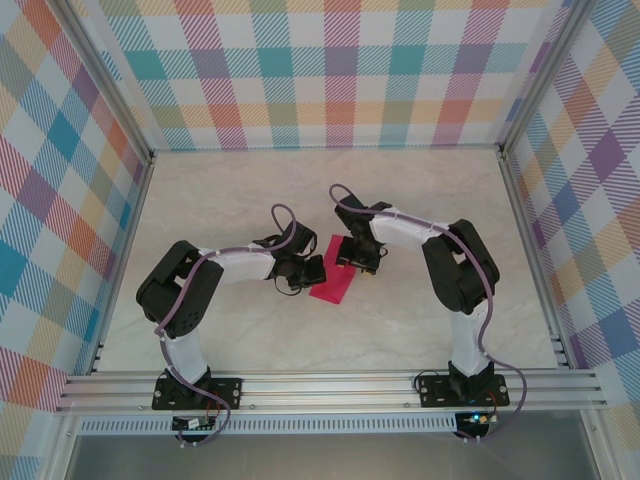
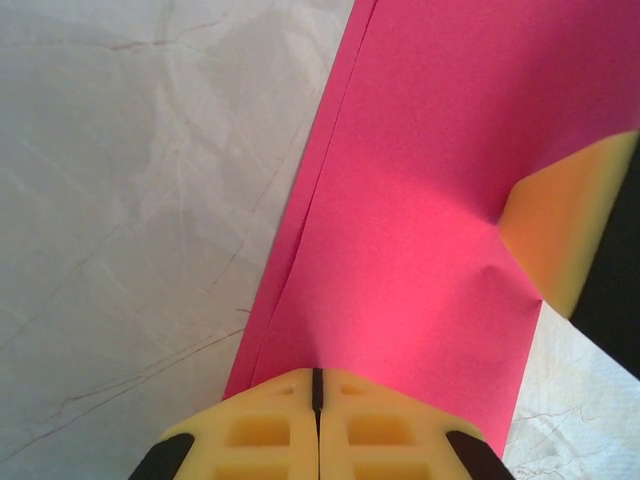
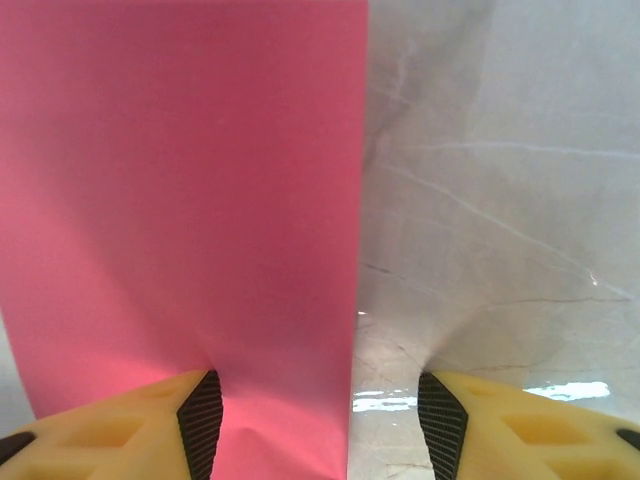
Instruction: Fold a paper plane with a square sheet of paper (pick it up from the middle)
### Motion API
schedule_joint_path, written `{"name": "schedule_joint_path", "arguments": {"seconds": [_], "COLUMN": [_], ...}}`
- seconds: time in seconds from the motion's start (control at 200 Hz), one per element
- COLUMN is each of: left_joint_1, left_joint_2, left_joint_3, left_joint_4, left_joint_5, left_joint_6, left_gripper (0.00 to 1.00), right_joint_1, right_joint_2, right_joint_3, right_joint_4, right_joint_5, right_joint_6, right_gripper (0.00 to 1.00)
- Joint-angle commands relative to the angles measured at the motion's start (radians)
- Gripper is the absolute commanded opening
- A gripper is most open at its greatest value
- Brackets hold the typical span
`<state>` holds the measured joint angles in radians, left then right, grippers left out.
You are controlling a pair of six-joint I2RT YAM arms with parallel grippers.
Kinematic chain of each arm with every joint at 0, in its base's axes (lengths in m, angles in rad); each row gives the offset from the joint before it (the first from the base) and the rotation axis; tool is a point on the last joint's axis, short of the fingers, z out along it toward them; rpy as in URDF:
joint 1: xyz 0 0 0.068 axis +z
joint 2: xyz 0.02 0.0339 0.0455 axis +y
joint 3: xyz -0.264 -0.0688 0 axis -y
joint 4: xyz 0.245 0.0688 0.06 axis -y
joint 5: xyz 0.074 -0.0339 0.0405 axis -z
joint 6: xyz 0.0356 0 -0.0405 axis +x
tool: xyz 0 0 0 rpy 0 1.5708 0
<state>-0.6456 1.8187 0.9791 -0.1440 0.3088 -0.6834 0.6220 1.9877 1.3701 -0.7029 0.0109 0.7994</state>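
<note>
From above, both arms were seen reaching inward from the near rail (image 1: 330,385). The left hand (image 1: 305,272) and right hand (image 1: 358,260) were close together at the middle of the pale surface (image 1: 220,200). The sheet of paper (image 1: 333,283) lay slantwise between them, touched by both, and a chequered wall (image 1: 330,70) stood beyond.

From that height the fingers were too small to be read, but the wrist cameras showed them plainly. The left hand's fingers (image 2: 270,435) were closed tight against each other, tips set at the paper's near edge. Whether any paper was caught in the seam could not be told. There the paper was seen doubled over, with two layers along its left edge. One right-hand finger was pressed into it, and a dent was raised at the tip.

In the right wrist view that hand was partly open and nothing was held. One finger rested on the paper and the other stood over bare surface, with the paper's straight edge between them.
</note>
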Motion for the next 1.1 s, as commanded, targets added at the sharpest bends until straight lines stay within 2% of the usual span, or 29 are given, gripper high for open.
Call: {"name": "schedule_joint_path", "arguments": {"seconds": [0.0,0.21,0.365,0.445,0.545,1.095], "left_joint_1": [-0.005,-0.005,-0.005,-0.005,-0.004,-0.005], "left_joint_2": [0.032,0.031,0.03,0.028,0.028,0.027], "left_joint_3": [-0.021,-0.033,-0.032,-0.03,-0.027,-0.032], "left_joint_4": [-0.086,-0.083,-0.083,-0.082,-0.084,-0.103], "left_joint_5": [-0.094,-0.1,-0.104,-0.103,-0.103,-0.119], "left_joint_6": [0.021,0.021,0.018,0.018,0.016,0.015], "left_gripper": [0.03,0.01,0.01,0.01,0.0,0.0], "right_joint_1": [-0.008,-0.03,-0.05,-0.056,-0.07,-0.173], "right_joint_2": [-0.081,-0.225,-0.225,-0.202,-0.182,-0.047], "right_joint_3": [-0.052,-0.19,-0.281,-0.297,-0.322,-0.376], "right_joint_4": [0.108,0.279,0.438,0.48,0.534,0.659], "right_joint_5": [-0.045,-0.147,-0.307,-0.339,-0.365,-0.403], "right_joint_6": [-0.054,-0.123,-0.12,-0.111,-0.094,-0.096], "right_gripper": [0.59,0.58,0.44,0.34,0.28,0.22]}}
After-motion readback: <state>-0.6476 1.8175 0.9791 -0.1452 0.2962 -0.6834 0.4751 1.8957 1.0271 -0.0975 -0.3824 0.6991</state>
